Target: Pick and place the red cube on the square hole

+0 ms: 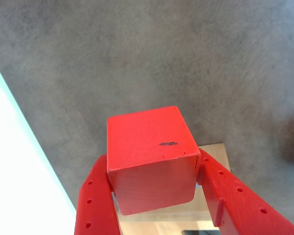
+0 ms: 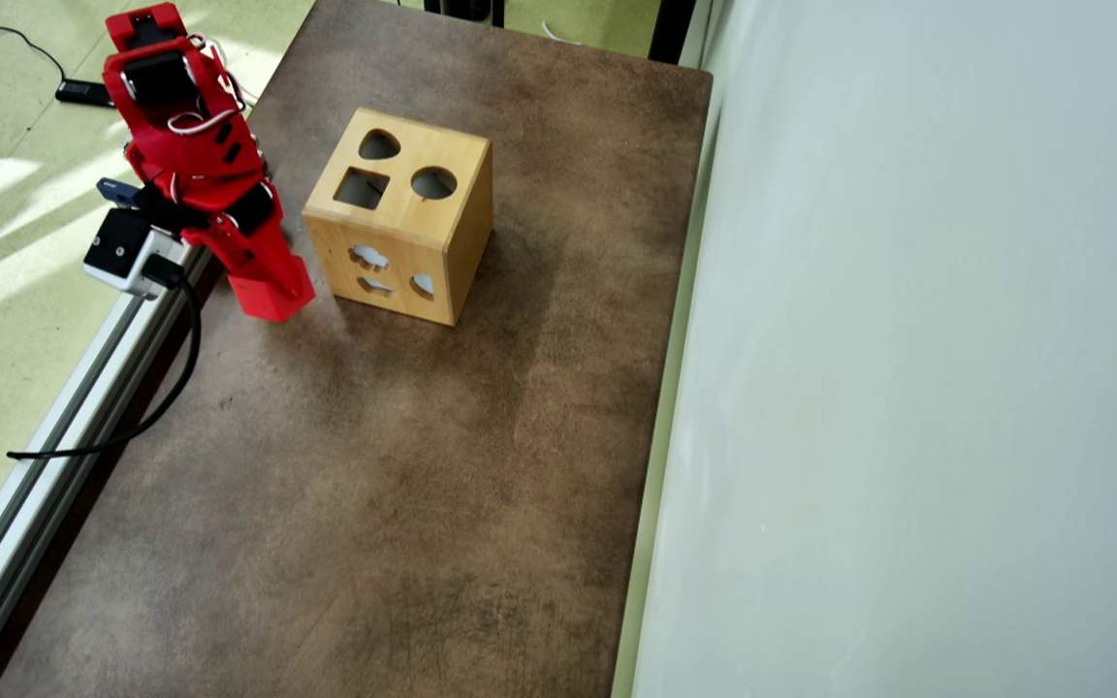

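The red cube (image 1: 149, 156) fills the lower middle of the wrist view, clamped between my gripper's (image 1: 153, 161) two red fingers (image 1: 95, 200), with a small dark scuff on its top face. In the overhead view my gripper (image 2: 268, 279) holds the cube (image 2: 273, 299) just left of the light wooden box (image 2: 442, 242), near the table's left edge. The square hole (image 2: 362, 188) is a dark cutout in the box's top, beside a round cutout and a rounded-triangle one. A corner of the box (image 1: 218, 152) shows under the cube in the wrist view.
The brown table (image 2: 374, 465) stretches toward the bottom of the overhead view. A metal rail (image 2: 54, 417) and a black cable (image 2: 175, 378) run along its left edge. A pale wall panel (image 2: 908, 388) borders the right side.
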### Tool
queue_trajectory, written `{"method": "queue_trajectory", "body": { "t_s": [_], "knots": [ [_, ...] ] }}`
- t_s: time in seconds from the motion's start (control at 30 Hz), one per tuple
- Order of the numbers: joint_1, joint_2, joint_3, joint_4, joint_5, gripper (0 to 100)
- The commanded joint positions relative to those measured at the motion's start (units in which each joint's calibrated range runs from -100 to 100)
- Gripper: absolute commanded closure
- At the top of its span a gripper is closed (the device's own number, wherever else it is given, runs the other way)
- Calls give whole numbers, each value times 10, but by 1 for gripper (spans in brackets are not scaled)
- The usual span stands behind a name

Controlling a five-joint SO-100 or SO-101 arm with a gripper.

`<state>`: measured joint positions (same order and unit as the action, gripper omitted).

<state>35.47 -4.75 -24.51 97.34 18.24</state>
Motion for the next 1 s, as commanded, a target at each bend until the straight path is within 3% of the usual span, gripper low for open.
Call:
{"method": "queue_trajectory", "body": {
  "t_s": [0.0, 0.47, 0.97],
  "knots": [
    [-35, -39, -14, 6, -22, 98],
    [-182, -73, -9, 7, -92, 98],
    [-292, -147, 156, 7, -151, 98]
  ]
}}
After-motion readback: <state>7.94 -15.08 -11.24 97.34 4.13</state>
